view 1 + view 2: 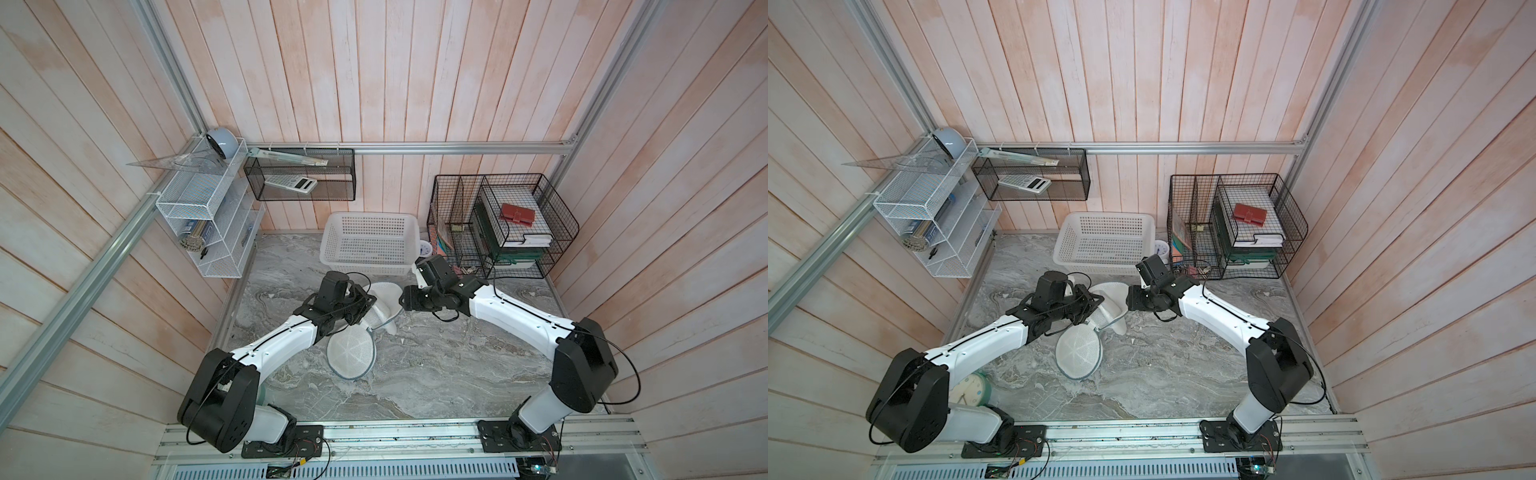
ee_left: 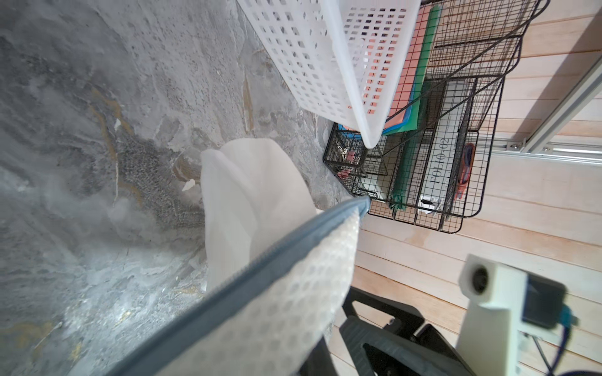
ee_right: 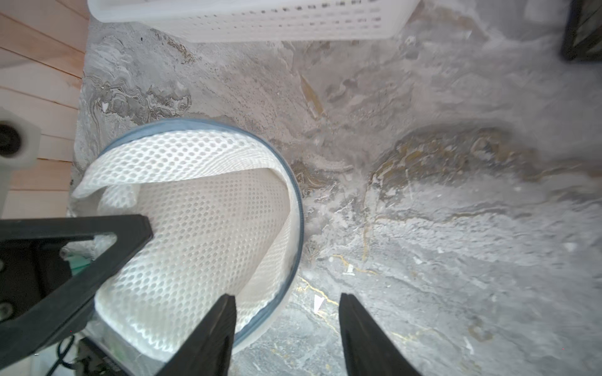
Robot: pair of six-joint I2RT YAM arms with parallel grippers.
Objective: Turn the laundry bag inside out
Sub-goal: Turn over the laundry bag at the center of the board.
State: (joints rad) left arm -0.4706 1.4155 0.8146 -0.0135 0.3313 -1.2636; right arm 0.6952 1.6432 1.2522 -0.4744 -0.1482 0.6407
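In the clenched left gripper (image 1: 371, 306) the laundry bag (image 1: 384, 300) is held by its rim, mid-counter (image 1: 436, 374), its near half hanging down. The right gripper (image 3: 286, 296) stands released beside it. Inner mesh should be pinched deep, then drawn through the rim.

Walls: pale pink wooden planks (image 1: 415, 75).
Floor: grey veined marble-look surface (image 1: 436, 365).
Two o'clock: black wire-grid organiser (image 1: 561, 220).
Ten o'clock: white metal mesh rack (image 1: 187, 203).

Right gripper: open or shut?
Open: in the right wrist view the right gripper has its fingers apart, gripping nothing; the bag rim and table show between them.
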